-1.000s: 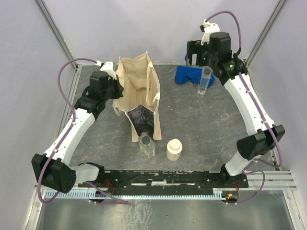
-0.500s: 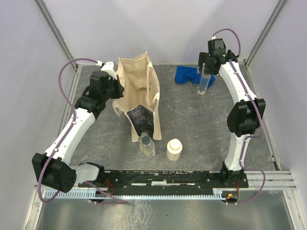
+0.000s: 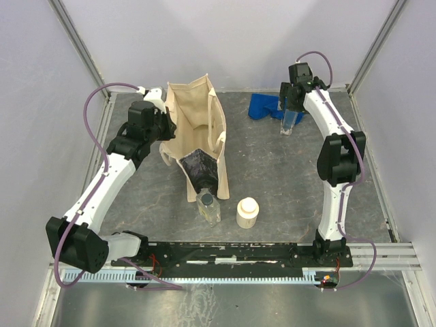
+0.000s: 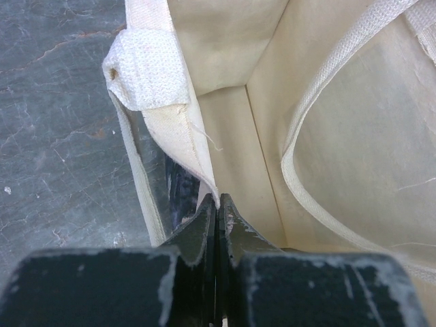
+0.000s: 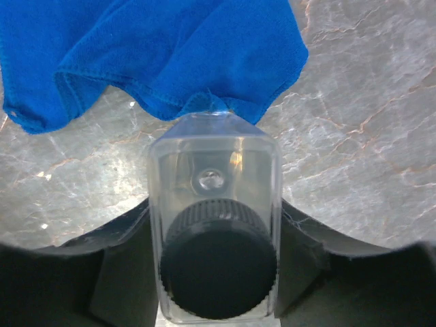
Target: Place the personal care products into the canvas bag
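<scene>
Status: zero products bagged, as far as the views show. The canvas bag (image 3: 197, 129) stands upright with its mouth open, left of centre on the surface (image 3: 272, 170), toward the far edge. The left wrist view shows only bare fabric inside. The bottom is partly hidden, so I can't fully confirm that.

Left jaws: pressed together, pinching the bag's left rim. Reads as a support role, holding the mouth open for drops.

Right jaws: down around the far clear bottle (image 5: 214, 225) near the far right corner, one finger on each side, close against its walls. I can't tell whether they are actually squeezing it or just short of contact. The bottle looks upright on the surface, dark cap up, just beside the blue cloth (image 5: 150, 54), not lifted.

Left to do, all three:
- far clear bottle: pick under way, I'd say, then a carry across to the bag mouth
- near clear bottle (image 3: 208, 206): toward the near edge, about mid-width, just beside the bag's foot
- cream bottle (image 3: 246, 212): just right of that one, apart from it, standing

My read: first item of three, early in the job.
</scene>
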You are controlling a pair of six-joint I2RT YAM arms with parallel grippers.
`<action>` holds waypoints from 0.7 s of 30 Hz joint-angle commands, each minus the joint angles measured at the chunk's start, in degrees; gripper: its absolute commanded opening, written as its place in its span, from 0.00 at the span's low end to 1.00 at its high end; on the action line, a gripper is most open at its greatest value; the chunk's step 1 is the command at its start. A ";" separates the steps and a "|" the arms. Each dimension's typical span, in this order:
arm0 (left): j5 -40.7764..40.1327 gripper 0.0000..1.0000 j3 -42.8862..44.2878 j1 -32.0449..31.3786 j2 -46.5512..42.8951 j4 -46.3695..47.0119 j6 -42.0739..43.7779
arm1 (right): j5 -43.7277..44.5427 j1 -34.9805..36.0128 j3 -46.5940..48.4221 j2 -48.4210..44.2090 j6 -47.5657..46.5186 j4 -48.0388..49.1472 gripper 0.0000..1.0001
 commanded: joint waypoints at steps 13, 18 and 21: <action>2.45 0.03 2.01 0.04 3.87 -0.33 1.37 | -9.44 -0.19 1.47 -11.81 -5.50 2.86 0.00; 3.10 0.03 2.30 0.04 4.04 -0.03 1.25 | -20.40 0.28 2.02 -19.82 -3.21 9.89 0.01; 4.12 0.03 2.46 0.05 4.21 0.03 1.28 | -26.15 1.37 2.12 -23.47 -0.30 16.02 0.01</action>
